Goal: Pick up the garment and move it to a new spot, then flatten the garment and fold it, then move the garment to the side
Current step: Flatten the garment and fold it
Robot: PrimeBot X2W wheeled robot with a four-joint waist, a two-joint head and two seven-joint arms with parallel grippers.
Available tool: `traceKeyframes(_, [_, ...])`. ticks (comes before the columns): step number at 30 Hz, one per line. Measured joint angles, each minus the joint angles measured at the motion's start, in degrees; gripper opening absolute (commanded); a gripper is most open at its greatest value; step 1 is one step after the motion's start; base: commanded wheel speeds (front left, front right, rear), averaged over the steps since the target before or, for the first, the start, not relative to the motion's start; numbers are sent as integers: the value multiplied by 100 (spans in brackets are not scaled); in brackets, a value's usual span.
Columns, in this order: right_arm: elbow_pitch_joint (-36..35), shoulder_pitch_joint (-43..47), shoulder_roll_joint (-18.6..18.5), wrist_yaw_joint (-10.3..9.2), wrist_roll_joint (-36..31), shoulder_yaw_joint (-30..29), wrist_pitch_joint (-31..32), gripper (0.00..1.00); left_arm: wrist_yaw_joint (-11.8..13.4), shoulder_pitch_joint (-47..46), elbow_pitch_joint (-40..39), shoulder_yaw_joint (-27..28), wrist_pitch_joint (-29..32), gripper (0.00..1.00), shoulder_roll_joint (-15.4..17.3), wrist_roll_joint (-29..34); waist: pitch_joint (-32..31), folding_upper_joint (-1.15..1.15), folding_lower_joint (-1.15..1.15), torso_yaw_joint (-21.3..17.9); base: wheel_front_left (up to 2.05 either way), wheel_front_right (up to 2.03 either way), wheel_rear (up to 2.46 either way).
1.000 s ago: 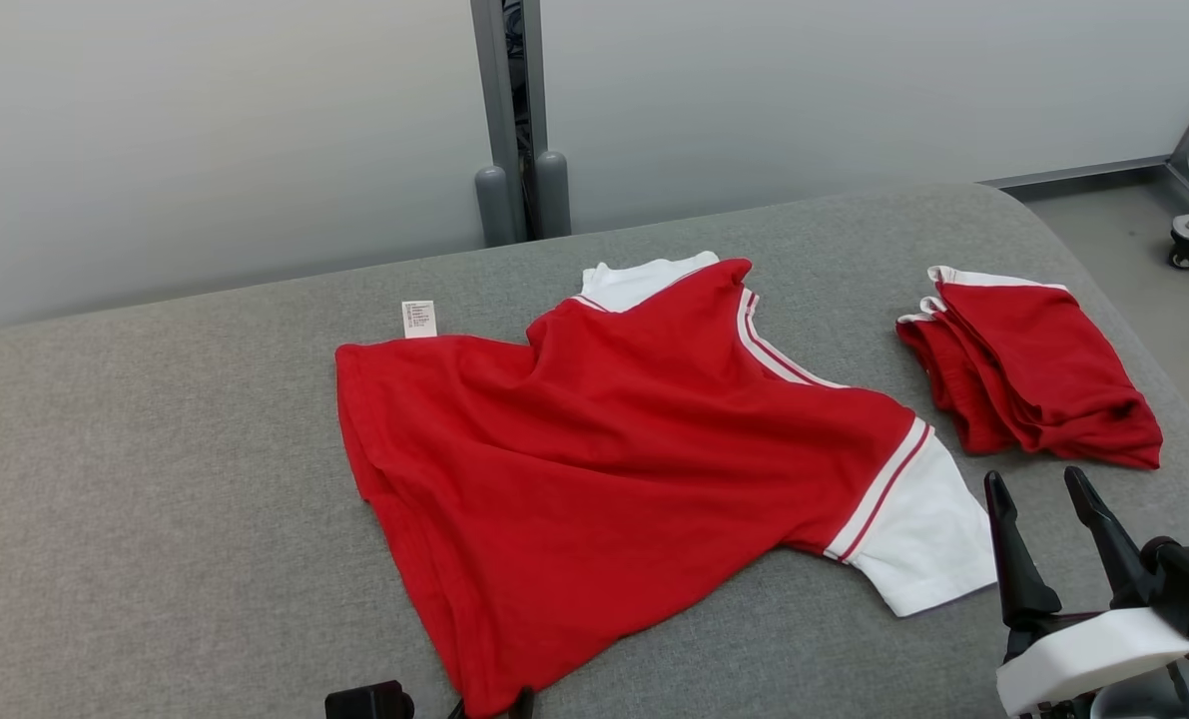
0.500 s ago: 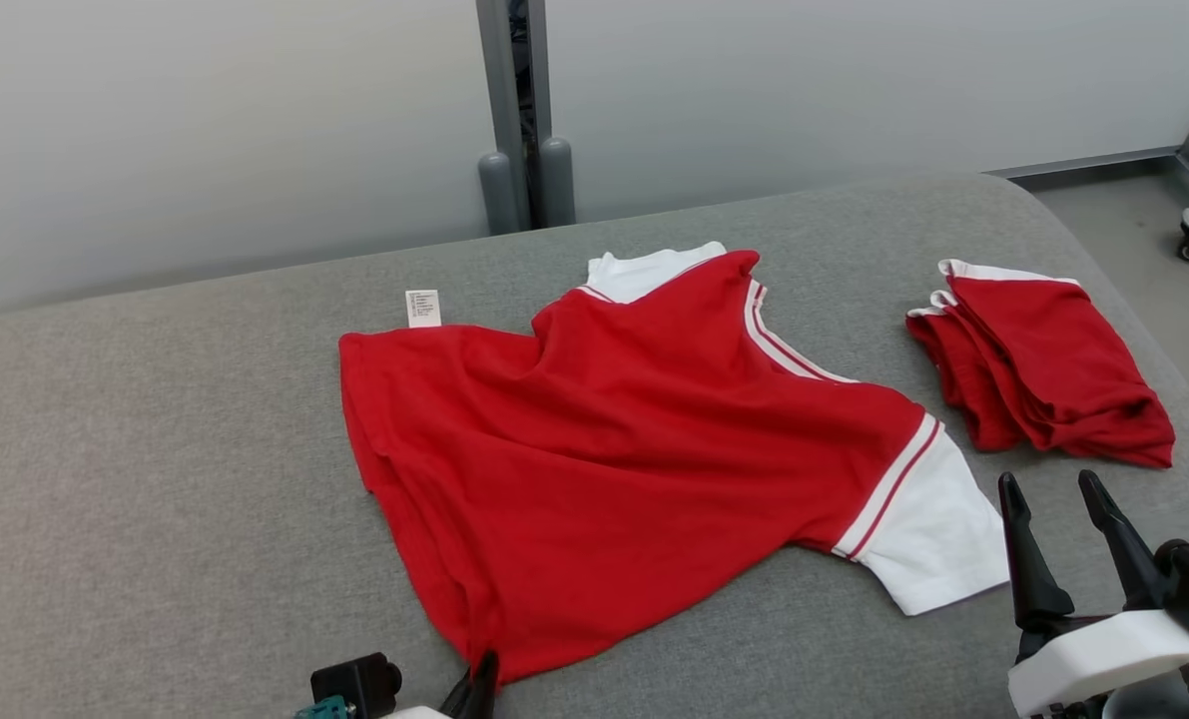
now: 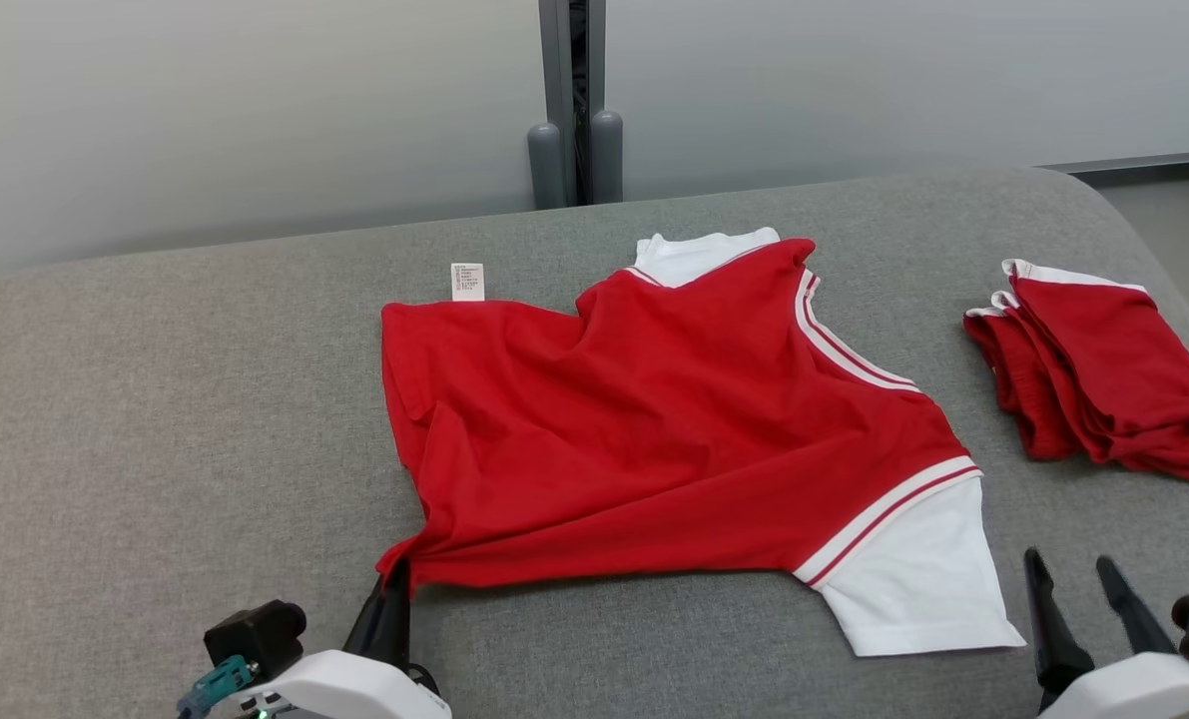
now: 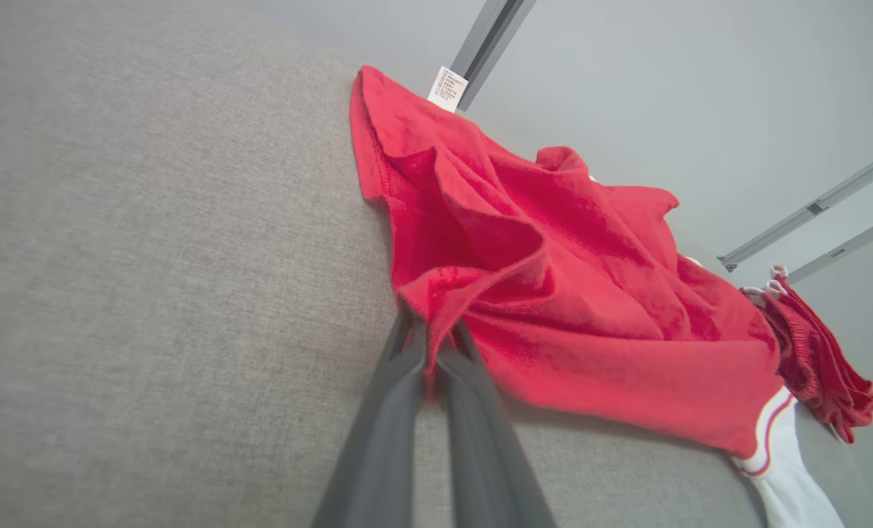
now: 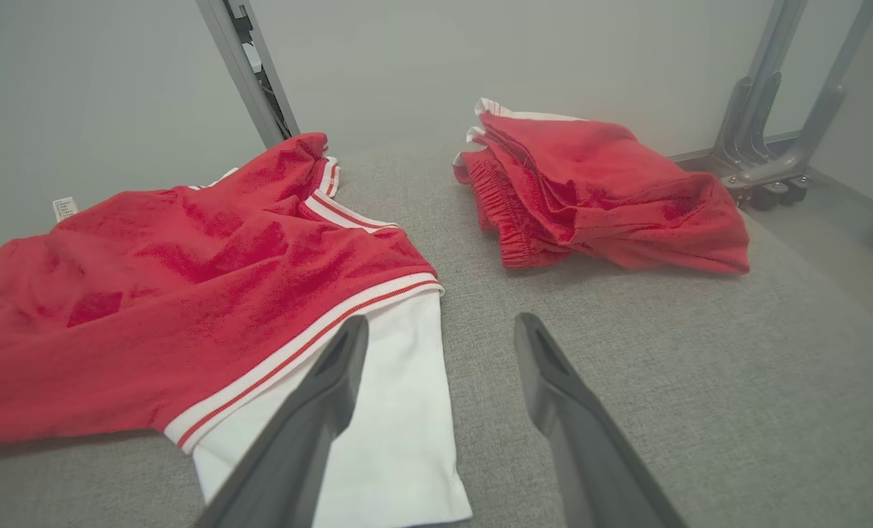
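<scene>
One garment corner is pinched in the left hand, open cushion leftward.

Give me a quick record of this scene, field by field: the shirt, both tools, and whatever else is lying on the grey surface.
surface: grey padded top
garment: red shirt, spread out but wrinkled, not folded
label: white tag sticking out at the shirt's far left corner
left tool: shut on the shirt's near hem corner
right tool: open, holding nothing, close to the white sleeve
other items: folded red pile, to the shirt's right, apart from it
</scene>
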Motion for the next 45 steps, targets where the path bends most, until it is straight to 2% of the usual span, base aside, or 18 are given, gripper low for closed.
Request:
traceKeyframes(4, [628,13,0,-1,489,5,73,100,121,59,-266,70,13,0,99,20,45,0,0,12,0,0,0])
traceKeyframes(6, [1000,-5,-1,-1,938,45,53,100,182,104,-359,109,4,0,132,20,66,0,0,5,0,0,0])
traceKeyframes(11, [1642,-243,2,-1,1857,436,-98,100,235,138,-553,104,75,0,216,41,107,0,0,14,0,0,0])
traceKeyframes(18, [2173,-513,-14,-1,2279,800,-236,100,291,193,-694,45,157,0,230,43,143,0,0,75,0,0,0])
traceKeyframes(21, [2337,-612,-40,-1,2362,914,-299,77,301,203,-721,37,166,0,238,42,149,0,0,104,0,0,0])
traceKeyframes(22, [2399,-651,-49,-1,2388,962,-312,66,309,203,-727,38,166,0,244,42,148,0,0,111,0,0,0])
traceKeyframes(23, [2441,-680,-52,-2,2410,1028,-311,50,311,203,-732,37,167,0,247,42,146,0,0,119,0,0,0])
traceKeyframes(28, [2617,-785,-59,-2,2558,1250,-304,38,319,203,-743,33,172,0,255,42,131,0,0,152,0,0,0])
traceKeyframes(30, [2691,-827,-62,-1,2564,1291,-316,30,319,203,-747,29,172,0,256,41,125,0,0,156,0,0,0])
traceKeyframes(31, [2726,-845,-59,-1,2564,1302,-337,23,319,203,-749,25,172,0,256,41,122,0,0,158,0,0,0])
traceKeyframes(33, [2793,-891,-55,-1,2583,1336,-359,0,319,203,-750,21,172,0,256,40,115,0,0,158,0,0,0])
traceKeyframes(41, [2526,-944,-7,-1,3186,1383,-387,0,318,203,-812,31,154,0,256,0,95,0,0,142,0,0,0])
traceKeyframes(45, [1891,-942,-22,-1,3698,1382,-244,0,283,194,-944,65,148,0,232,-102,46,0,0,118,0,0,0])
